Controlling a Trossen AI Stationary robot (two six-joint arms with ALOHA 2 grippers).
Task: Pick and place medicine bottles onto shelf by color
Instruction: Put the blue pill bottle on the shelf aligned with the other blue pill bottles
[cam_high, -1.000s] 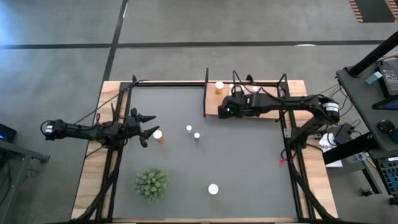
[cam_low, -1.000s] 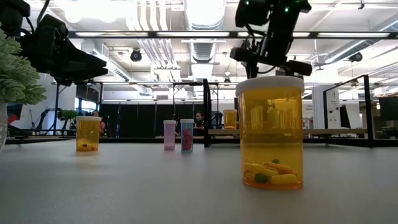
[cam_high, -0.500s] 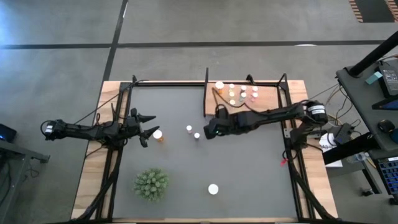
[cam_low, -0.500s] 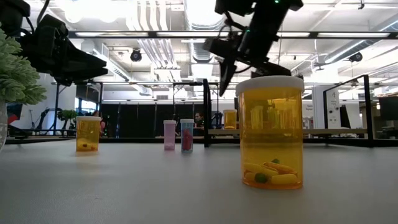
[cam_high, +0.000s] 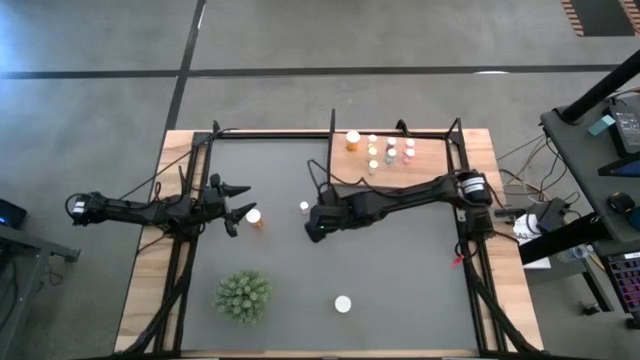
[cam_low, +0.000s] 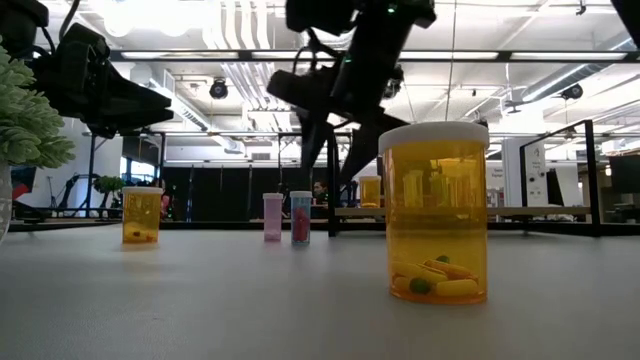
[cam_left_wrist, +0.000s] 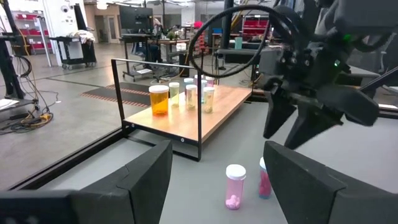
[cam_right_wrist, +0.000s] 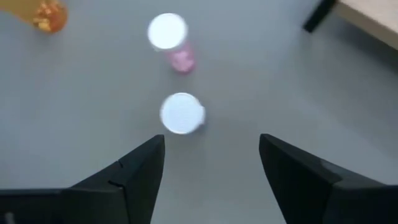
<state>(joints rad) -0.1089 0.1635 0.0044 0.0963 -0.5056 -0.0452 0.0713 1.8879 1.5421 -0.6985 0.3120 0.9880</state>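
Two small medicine bottles, one pink and one blue, with white caps (cam_right_wrist: 168, 31) (cam_right_wrist: 181, 113) stand on the dark mat's middle. My right gripper (cam_right_wrist: 211, 158) hovers open above them, slanting down, with the nearer cap just ahead of its fingers. In the high view it (cam_high: 316, 224) covers one of them; the other (cam_high: 304, 207) shows beside it. An orange bottle (cam_high: 254, 216) stands by my left gripper (cam_high: 235, 205), which waits open and level at the mat's left. Another orange bottle (cam_high: 343, 303) stands near the front edge. The wooden shelf (cam_high: 430, 160) at the far right carries several bottles.
A green spiky plant (cam_high: 243, 296) stands at the mat's near left. The shelf's black frame posts (cam_left_wrist: 199, 118) rise at its left end. Black frame rails run along the table's sides. Bare mat lies between the small bottles and the near orange bottle.
My right gripper has swung from over the shelf toward the table's left and near edge, sinking a little and rolling about its own line, and now hangs over the two small bottles. The bottles have not moved.
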